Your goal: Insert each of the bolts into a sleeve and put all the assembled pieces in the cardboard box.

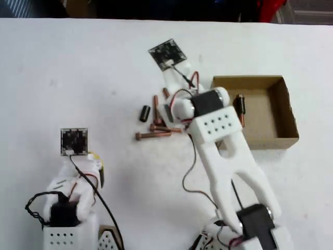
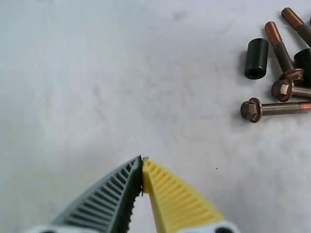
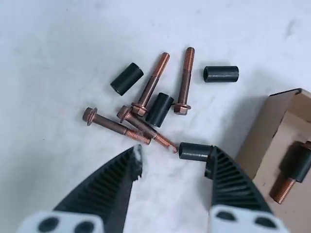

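Well, the copper-coloured bolts (image 3: 149, 87) and black sleeves (image 3: 159, 109) look like small, rigid parts. They are light, hard and probably smooth enough to roll or skid on the bench (image 3: 58, 43), so you'd do best to pinch a sleeve across its round body near the middle, and a bolt on the shank just under its flanged head. They lie in a loose heap just beside the cardboard box (image 3: 265, 141), which already has one assembled piece (image 3: 294, 170) lying inside. Your right gripper (image 3: 174, 160) hangs over the heap's edge with its fingers (image 3: 116, 187) spread wide, holding nothing. A lone sleeve (image 3: 195, 151) lies between the tips, its end touching the box-side finger or just short of it — I can't tell which. Your left gripper (image 2: 142, 164) sits well apart from the heap, its grey and yellow fingers pressed together, empty.
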